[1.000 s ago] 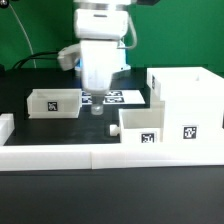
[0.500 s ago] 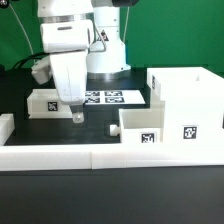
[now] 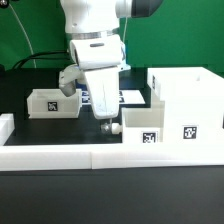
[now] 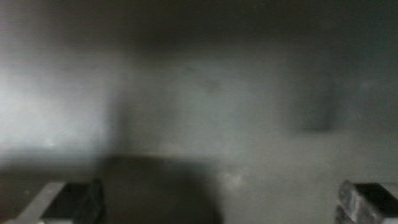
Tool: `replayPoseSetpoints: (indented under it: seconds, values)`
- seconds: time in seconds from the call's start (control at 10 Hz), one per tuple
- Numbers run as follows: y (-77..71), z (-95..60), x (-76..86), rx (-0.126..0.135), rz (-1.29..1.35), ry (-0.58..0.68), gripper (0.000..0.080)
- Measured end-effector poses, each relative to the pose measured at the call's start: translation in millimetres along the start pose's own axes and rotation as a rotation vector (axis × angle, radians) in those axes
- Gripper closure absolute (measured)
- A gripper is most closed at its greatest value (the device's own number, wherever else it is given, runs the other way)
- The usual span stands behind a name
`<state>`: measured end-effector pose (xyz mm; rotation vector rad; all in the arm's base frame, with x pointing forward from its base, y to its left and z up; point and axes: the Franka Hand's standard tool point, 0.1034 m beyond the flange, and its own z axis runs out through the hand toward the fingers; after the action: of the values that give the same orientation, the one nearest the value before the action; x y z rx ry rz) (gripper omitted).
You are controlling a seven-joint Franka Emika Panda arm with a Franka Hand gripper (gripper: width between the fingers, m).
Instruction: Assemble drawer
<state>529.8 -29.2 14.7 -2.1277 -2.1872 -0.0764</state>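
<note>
My white arm (image 3: 95,50) reaches down through the centre of the exterior view. My fingers (image 3: 104,122) hang low over the black counter (image 3: 50,130). The blurred wrist view shows the two tips spread wide apart with nothing between them.

The drawer sits in three pieces. The large boxy shell (image 3: 185,95) is at the exterior view's right and one small tray (image 3: 55,103) is at its left. A second tray (image 3: 140,125) is just right of my fingers, its knob (image 3: 113,129) close beside them.

The marker board (image 3: 130,97) lies behind, partly hidden by my arm. A low white wall (image 3: 100,155) crosses the lower frame.
</note>
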Motion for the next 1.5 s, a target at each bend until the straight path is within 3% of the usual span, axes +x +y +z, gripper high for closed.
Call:
replayPoseSetpoints:
  seconds: [0.4, 0.9, 1.1, 1.5]
  values:
    - [1.7, 0.5, 3.9, -0.001, 0.115, -0.004, 0.015]
    - [6.0, -0.8, 3.2, -0.008, 0.067, -0.006, 0.015]
    - [12.6, -5.3, 4.7, -0.001, 0.097, -0.01, 0.015]
    - [12.1, -3.4, 8.5, 0.001, 0.205, -0.022, 0.015]
